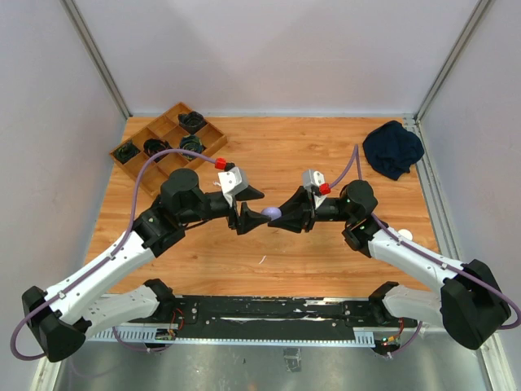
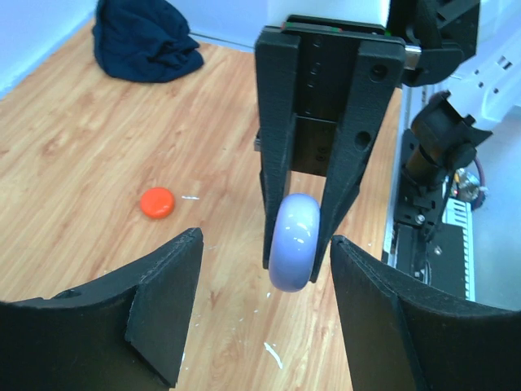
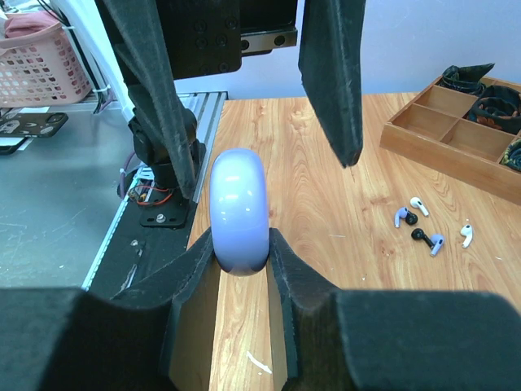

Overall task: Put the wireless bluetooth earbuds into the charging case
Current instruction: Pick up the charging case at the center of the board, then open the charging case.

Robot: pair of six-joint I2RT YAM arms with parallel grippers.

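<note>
**Right claw pinches the lavender case on edge; left claw stands wide around it**

At the middle of the table (image 1: 326, 155), the two arms meet tip to tip. The right gripper (image 3: 240, 244) is clamped narrow on a lavender case (image 3: 238, 208), a round, coin-like piece held on its edge above the wood, with a finger pressing each flat face. The left gripper (image 2: 264, 244) faces it from the other side with its jaws spread wider than the case; one finger stands to either side, and a gap shows in the left wrist view.

Below the case, a small white fleck lies on the boards.

Farther out, on the left arm's side, the earbuds (image 3: 419, 224) lie loose on the bare wood in a small scatter: two white ones and two dark-and-lavender ones. They are near each other, well apart from the case and outside it. Beyond them, at the far left corner, sits a wooden tray (image 3: 423, 134) with dark coiled things in its compartments.

On the right arm's side, an orange case (image 2: 157, 202) lies flat and alone on the table. Past it, a dark cloth (image 1: 392, 148) is crumpled near the far right corner.
</note>
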